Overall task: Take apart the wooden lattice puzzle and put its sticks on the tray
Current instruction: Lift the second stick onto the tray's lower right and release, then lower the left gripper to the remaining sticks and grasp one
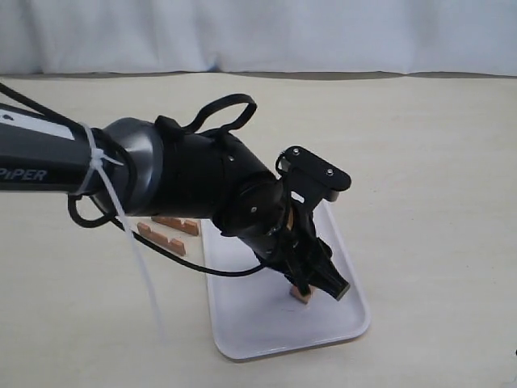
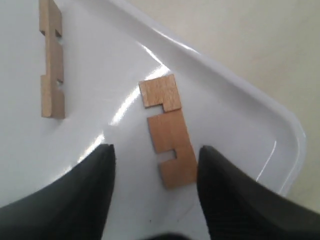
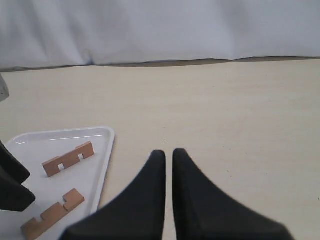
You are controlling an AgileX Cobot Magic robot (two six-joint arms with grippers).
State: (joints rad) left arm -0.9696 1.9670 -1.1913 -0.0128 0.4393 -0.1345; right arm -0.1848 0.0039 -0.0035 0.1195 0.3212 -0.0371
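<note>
I see the left claw (image 2: 156, 148) released, a notched stick (image 2: 169, 132) between its fingers on the tray (image 2: 227, 102); right claw (image 3: 169, 152) apparently clenched.

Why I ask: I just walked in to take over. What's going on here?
The left gripper hangs open over the tray, with a stick lying flat between its jaws. Another stick lies on the tray too. Two more sticks lie on the table beside the tray, not yet moved. The right gripper is shut and empty, over the table.
</note>
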